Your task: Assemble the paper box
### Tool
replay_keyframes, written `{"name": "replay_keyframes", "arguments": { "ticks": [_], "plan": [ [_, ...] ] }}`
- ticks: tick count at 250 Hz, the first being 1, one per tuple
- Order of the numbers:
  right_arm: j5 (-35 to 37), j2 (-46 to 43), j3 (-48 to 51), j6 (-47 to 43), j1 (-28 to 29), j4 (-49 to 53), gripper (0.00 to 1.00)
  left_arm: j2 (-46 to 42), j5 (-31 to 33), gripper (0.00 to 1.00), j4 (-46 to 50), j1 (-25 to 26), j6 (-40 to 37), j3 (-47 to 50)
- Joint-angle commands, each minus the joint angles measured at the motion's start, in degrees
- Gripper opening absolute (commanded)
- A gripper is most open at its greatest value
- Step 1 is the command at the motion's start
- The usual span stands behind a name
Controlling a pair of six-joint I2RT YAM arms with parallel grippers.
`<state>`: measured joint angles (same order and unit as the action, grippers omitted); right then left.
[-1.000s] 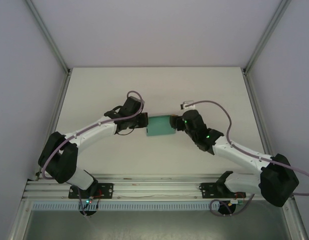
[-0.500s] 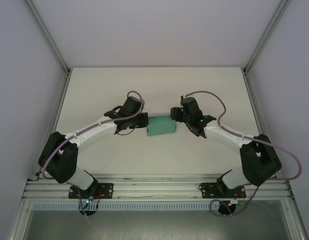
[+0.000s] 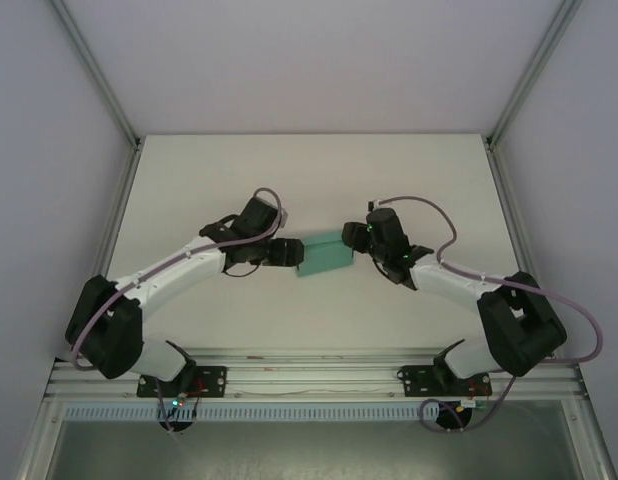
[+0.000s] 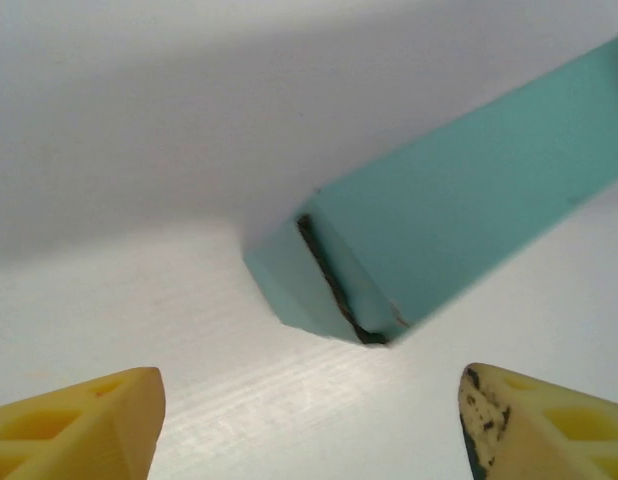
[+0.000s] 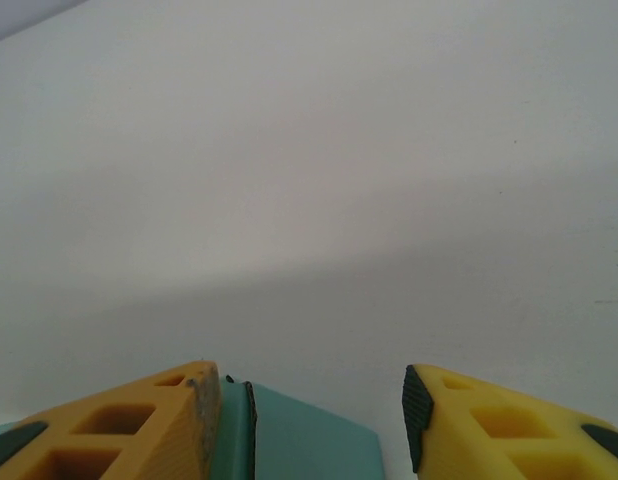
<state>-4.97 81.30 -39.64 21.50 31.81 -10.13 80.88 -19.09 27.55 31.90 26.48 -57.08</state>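
Top external shows the box (image 3: pixel 323 256) between two grippers: left gripper (image 3: pixel 292 252) spread wide just short of it, right gripper (image 3: pixel 351 238) parted, box corner between its fingers.

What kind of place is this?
Probably a lab robot cell: a white table enclosed by plain panels on aluminium struts, left arm and right arm bolted to a rail, one paper box.

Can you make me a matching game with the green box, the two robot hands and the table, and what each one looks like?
1. paper box
2. left gripper
3. right gripper
4. table

A. white
B. open, box ahead of its fingers, not touching
C. teal-green
D. open, box corner between its fingers

Pairs: 1-C, 2-B, 3-D, 4-A
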Motion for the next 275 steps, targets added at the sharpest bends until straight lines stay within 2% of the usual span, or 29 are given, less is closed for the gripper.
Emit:
{"name": "replay_keyframes", "arguments": {
  "ticks": [1,18,37,71,102,123,145,167,214,231,245,264,275],
  "plan": [
    [0.0,1.9,4.7,0.6,0.0,9.5,0.50,-3.5,-2.0,0.88,1.3,0.3,-0.7,-0.5],
    [0.0,1.5,5.4,0.5,0.0,8.7,0.50,-3.7,-0.2,1.00,0.6,0.4,0.8,-1.3],
    [-0.2,1.3,6.1,0.7,0.1,7.9,0.50,-2.7,1.9,1.00,-0.3,0.1,2.7,-2.7],
    [-0.5,1.1,6.6,0.8,0.0,7.4,0.50,1.7,1.2,0.99,-3.4,-1.2,4.7,-4.8],
    [-0.4,0.8,7.0,0.8,0.0,6.8,0.50,5.1,0.9,0.85,-5.5,-3.1,4.8,-3.7],
    [0.1,1.1,7.3,1.0,0.0,6.4,0.50,6.1,-3.7,0.77,-10.5,-4.2,6.8,0.2],
    [-0.1,1.7,7.7,1.4,0.0,5.7,0.49,6.3,-5.7,0.71,-15.6,-4.3,8.1,4.7],
    [-0.4,2.0,8.5,2.2,0.1,4.5,0.49,7.4,-7.8,0.55,-19.7,-4.4,9.8,8.7],
    [-3.0,2.8,11.7,1.8,0.0,-1.5,0.43,10.0,-13.0,0.33,-35.1,-4.4,12.7,20.0],
    [-4.3,3.2,13.4,1.9,0.1,-4.9,0.39,11.4,-14.2,0.20,-38.4,-4.3,12.9,22.0],
    [-5.5,3.6,14.8,1.8,0.0,-8.0,0.32,12.4,-14.4,0.12,-39.0,-4.2,12.8,22.5],
    [-8.4,3.9,16.3,1.5,0.1,-11.2,0.20,13.0,-14.8,0.08,-40.3,-3.8,12.2,23.0],
    [-9.4,3.9,16.6,1.3,0.4,-12.3,0.16,13.1,-15.3,0.06,-40.8,-3.5,11.9,22.9]
  ]
}}
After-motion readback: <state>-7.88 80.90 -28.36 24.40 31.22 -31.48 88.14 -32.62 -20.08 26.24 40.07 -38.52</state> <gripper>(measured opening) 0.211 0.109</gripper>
